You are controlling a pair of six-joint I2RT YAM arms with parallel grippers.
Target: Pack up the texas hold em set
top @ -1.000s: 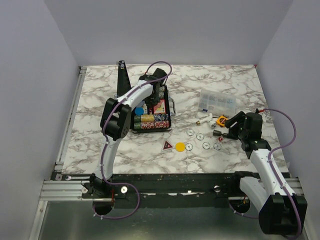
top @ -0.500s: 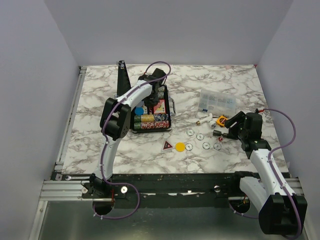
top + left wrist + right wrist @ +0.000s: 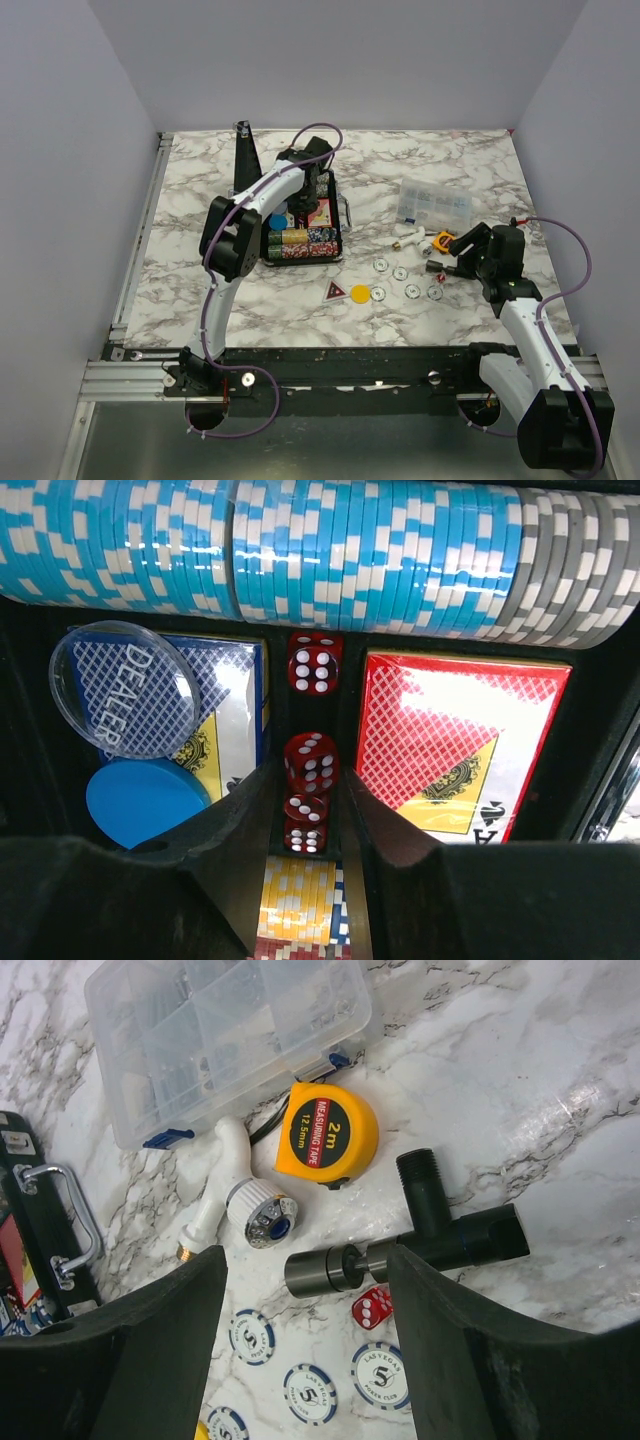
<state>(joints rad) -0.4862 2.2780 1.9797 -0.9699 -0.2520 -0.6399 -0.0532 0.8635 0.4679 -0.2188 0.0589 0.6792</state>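
Your case [image 3: 338, 238] is mostly filled; the left gripper [image 3: 310, 775] straddles its dice [image 3: 313, 663], grip unclear. The right gripper [image 3: 305, 1260] gapes; you've loose chips [image 3: 308, 1393] and a die [image 3: 373, 1307] left.

Overhead view, last second: no displacement detected. Left gripper [image 3: 310, 775] reads at the same spot over the flat black hinged case [image 3: 338, 235]. Right gripper [image 3: 300, 1260] is unchanged beside the small yellow tape measure [image 3: 443, 240]. Loose white poker chips [image 3: 400, 272], yellow disc [image 3: 360, 293] and red triangle [image 3: 335, 291]: positions unaltered.
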